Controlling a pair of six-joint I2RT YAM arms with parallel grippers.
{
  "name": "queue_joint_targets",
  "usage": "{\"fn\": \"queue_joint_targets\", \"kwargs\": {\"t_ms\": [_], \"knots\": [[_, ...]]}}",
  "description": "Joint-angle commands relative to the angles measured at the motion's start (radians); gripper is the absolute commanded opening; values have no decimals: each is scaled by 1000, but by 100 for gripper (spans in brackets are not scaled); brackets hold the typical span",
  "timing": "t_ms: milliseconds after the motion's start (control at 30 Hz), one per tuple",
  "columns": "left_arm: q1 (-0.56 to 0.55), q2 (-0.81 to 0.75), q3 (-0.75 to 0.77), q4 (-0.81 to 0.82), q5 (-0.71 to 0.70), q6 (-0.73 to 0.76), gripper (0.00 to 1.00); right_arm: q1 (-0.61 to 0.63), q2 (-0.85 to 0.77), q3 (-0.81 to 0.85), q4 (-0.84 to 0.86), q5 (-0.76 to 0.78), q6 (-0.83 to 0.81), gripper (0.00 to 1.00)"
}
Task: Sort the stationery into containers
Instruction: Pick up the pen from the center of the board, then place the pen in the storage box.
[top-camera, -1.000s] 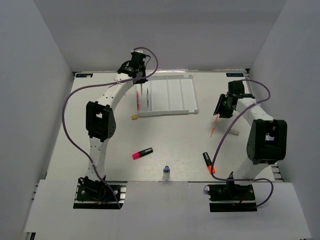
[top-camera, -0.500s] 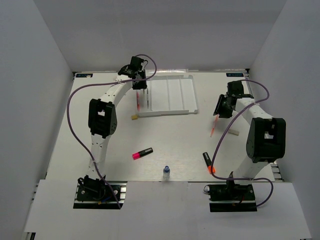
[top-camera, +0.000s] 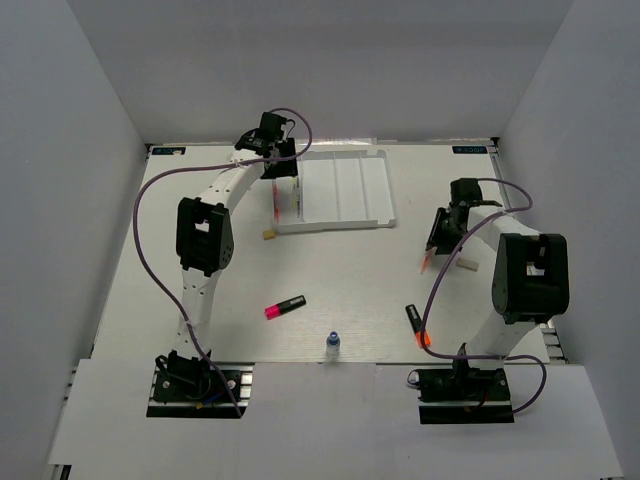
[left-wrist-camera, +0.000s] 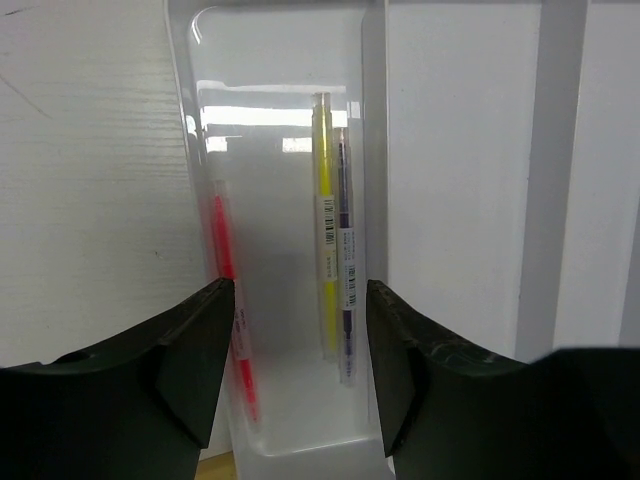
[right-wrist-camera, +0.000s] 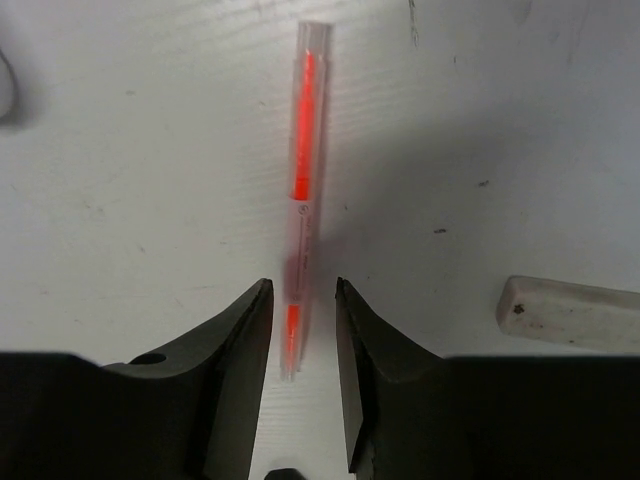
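The white tray (top-camera: 345, 190) lies at the back centre of the table. My left gripper (top-camera: 283, 172) hangs open over its leftmost compartment. In the left wrist view the open left gripper (left-wrist-camera: 300, 290) holds nothing; below lie a pink pen (left-wrist-camera: 228, 270), a yellow pen (left-wrist-camera: 325, 230) and a grey pen (left-wrist-camera: 345, 250) inside the tray (left-wrist-camera: 460, 150). My right gripper (top-camera: 438, 238) is low over the orange pen (top-camera: 428, 262). In the right wrist view the right gripper (right-wrist-camera: 303, 290) is open, its jaws on either side of the near end of the orange pen (right-wrist-camera: 303, 180), with a gap on each side.
A beige eraser (top-camera: 466, 266) (right-wrist-camera: 565, 312) lies just right of the orange pen. Another eraser (top-camera: 268, 235) sits by the tray's near left corner. A pink-ended highlighter (top-camera: 284, 306), an orange-ended highlighter (top-camera: 417, 325) and a small blue-capped bottle (top-camera: 332, 344) lie nearer the arm bases.
The left gripper has opened above the tray's left compartment, where yellow and grey pens now lie. The right gripper has come down over the orange pen and its jaws have narrowed slightly.
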Motion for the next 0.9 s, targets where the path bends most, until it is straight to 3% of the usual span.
{"fn": "queue_joint_targets", "kwargs": {"t_ms": [0,267,400,467,533,567,733,867], "knots": [[5,-107,15,22,10,8,65,11,-24,-45,19,0,17,37],[24,-201,-103,47,34,8,66,43,-24,-78,56,21,9,36],[34,-252,-166,61,59,2,71,56,-29,-129,96,21,4,28],[54,-273,-178,59,92,2,74,60,-35,-158,107,53,-6,21],[68,-291,-198,62,163,2,76,63,-41,-167,111,64,-17,3],[82,-310,-204,62,183,2,75,63,-52,-167,108,82,-28,0],[114,-376,-262,87,276,8,76,59,-110,-34,24,92,-63,0],[137,-460,-377,124,327,23,76,89,-133,153,-27,-96,-114,0]]}}
